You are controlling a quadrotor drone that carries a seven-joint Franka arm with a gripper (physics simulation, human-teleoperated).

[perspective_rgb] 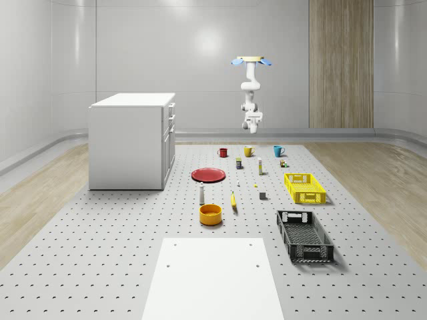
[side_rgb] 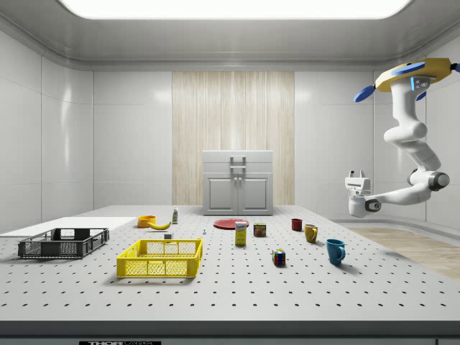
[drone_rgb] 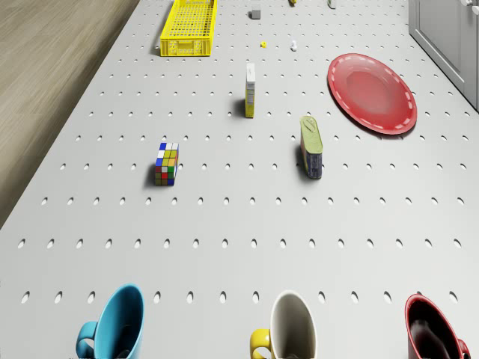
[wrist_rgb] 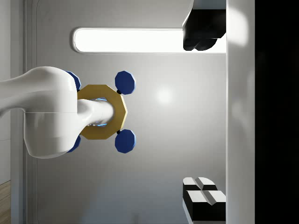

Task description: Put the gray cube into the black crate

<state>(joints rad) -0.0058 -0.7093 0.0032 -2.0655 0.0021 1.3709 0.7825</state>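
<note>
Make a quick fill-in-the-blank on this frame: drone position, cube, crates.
1. The drone hovers beyond the row of three ____.
2. In the whole-scene view, the gray cube sits on the table left of the ____ crate.
3. The black crate holds ____.
4. In the whole-scene view, the banana lies just right of the orange ____.

Missing words: mugs; yellow; nothing; bowl
</note>
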